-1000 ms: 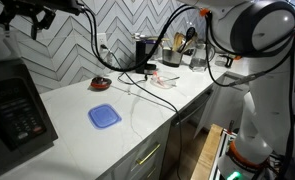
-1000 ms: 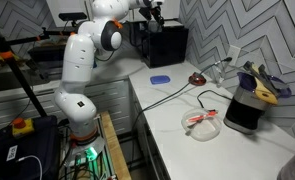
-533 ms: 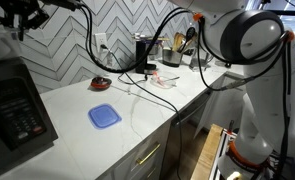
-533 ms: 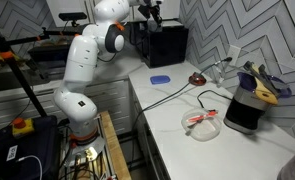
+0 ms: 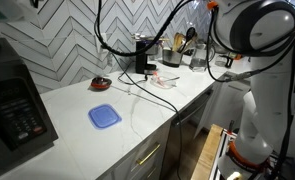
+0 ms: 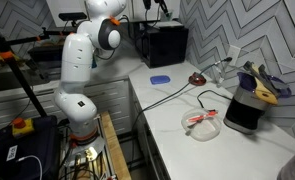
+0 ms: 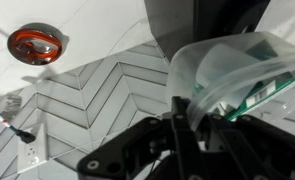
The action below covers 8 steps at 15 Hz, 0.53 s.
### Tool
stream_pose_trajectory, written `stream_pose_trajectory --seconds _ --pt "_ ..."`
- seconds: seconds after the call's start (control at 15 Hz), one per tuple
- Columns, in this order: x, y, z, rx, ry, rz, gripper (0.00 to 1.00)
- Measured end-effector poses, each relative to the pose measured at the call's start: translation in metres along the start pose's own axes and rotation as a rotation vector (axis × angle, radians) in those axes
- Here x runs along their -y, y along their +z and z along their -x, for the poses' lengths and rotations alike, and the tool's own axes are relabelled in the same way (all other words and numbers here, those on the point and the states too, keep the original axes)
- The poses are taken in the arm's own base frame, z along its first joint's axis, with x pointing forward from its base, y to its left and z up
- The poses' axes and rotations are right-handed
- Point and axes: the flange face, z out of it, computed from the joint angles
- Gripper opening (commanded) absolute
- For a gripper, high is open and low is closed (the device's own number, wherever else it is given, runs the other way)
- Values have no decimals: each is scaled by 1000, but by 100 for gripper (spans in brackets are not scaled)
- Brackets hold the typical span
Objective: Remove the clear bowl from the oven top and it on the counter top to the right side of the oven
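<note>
Gripper point(image 7: 200, 128) clamped on rim of the clear bowl point(image 7: 237, 75), seen in wrist view; bowl held up off any surface, tilted, greenish patch showing thru it; in an exterior view I'm at the top edge of frame, over the oven point(image 6: 163, 45), bowl too faint to make out there; blue lid point(image 5: 104, 116) & red dish point(image 5: 101, 83) lie on the white tabletop point(image 5: 72, 125), near each other but not touching.

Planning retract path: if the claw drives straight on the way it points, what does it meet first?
In the wrist view, past the clear bowl gripped in the claw, likely the chevron-tiled wall, just beside the oven. Depth unclear.
</note>
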Motion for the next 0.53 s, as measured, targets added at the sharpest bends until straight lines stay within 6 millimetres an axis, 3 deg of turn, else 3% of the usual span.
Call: stream_pose_trajectory --seconds 0.13,0.27,0.53 --pt "-21 -12 -10 -24 96 36 2" --pt "-38 -8 -10 -11 129 79 2" --pt "-58 33 23 110 33 151 2"
